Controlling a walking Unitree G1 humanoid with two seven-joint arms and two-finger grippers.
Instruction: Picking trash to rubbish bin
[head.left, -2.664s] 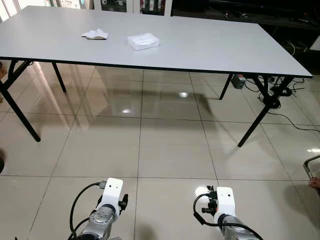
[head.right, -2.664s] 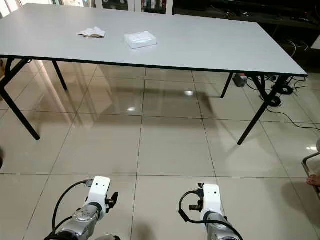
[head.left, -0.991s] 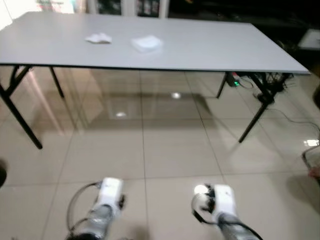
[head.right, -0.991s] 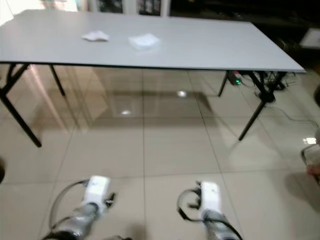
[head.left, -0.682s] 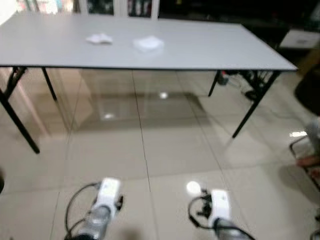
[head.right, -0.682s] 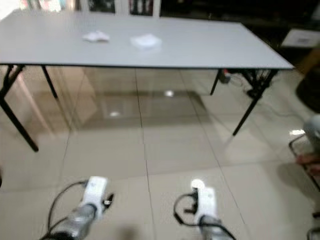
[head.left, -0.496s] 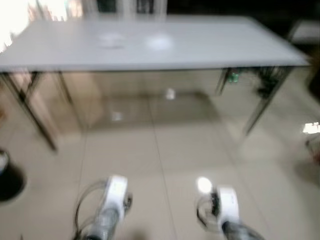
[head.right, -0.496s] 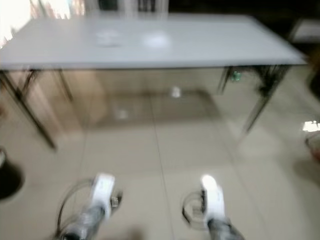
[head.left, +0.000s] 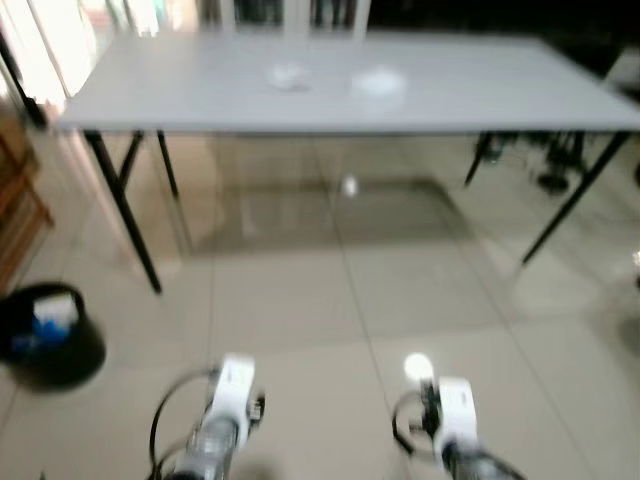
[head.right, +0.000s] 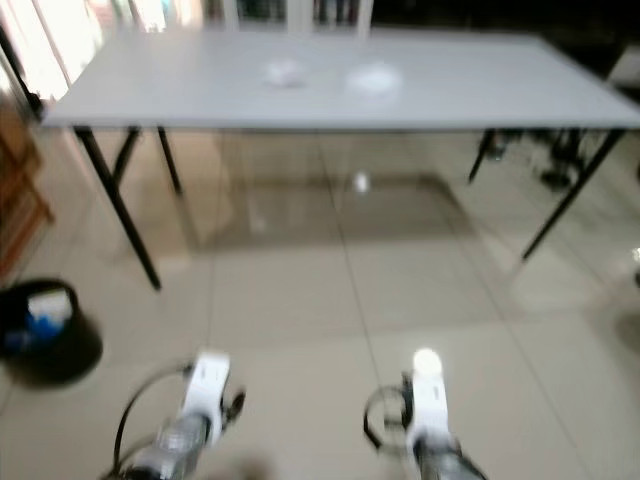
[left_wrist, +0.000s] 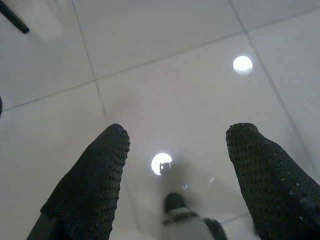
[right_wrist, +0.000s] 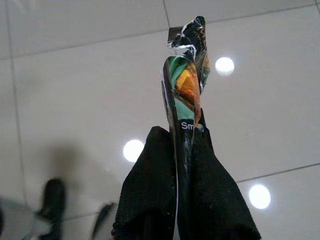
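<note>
My right gripper (right_wrist: 181, 140) is shut on a flattened green and black snack wrapper (right_wrist: 187, 75), which sticks out past the fingertips above the tiled floor. My left gripper (left_wrist: 177, 137) hangs open over the floor with nothing between its fingers. Both arms, the left arm (head.left: 225, 410) and the right arm (head.left: 450, 420), hang low in front of me. A black rubbish bin (head.left: 50, 335) with something blue and white inside stands on the floor at the far left. On the grey table (head.left: 480, 105) lie a crumpled white tissue (head.left: 289, 76) and a white packet (head.left: 378, 82).
The table's black legs (head.left: 125, 215) stand between the bin and the open tiled floor (head.left: 340, 300) ahead. Wooden furniture (head.left: 15, 200) shows at the left edge. Cables and a stand (head.left: 555, 170) lie under the table's right end. The head views are blurred.
The whole picture has shifted right, so the camera has turned left; the black bin and wooden furniture have come into view at the left. Both arms hang as before.
</note>
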